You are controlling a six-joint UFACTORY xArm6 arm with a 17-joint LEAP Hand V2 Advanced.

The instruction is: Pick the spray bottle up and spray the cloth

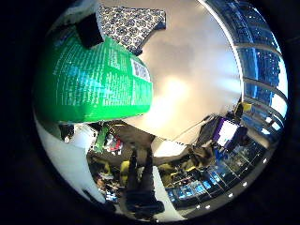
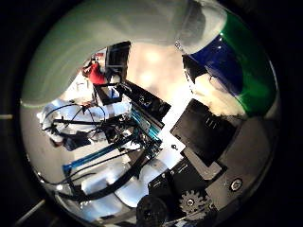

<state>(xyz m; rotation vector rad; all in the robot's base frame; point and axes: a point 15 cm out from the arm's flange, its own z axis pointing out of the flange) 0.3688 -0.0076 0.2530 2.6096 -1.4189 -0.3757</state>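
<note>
The spray bottle lies close against my palm, its green printed label filling much of the little finger side view. Its white upper part and a blue and green band run across the thumb side view. My right hand shows as black finger parts with a small gear, curled beside the bottle. A dark fingertip rests on the label. The cloth, white with a dark blue pattern, lies flat on the pale table just beyond the bottle.
A lit monitor stands past the table's edge. Tall windows line the room behind it. Black frames, teal rails and white arm parts fill the thumb side view beyond the hand.
</note>
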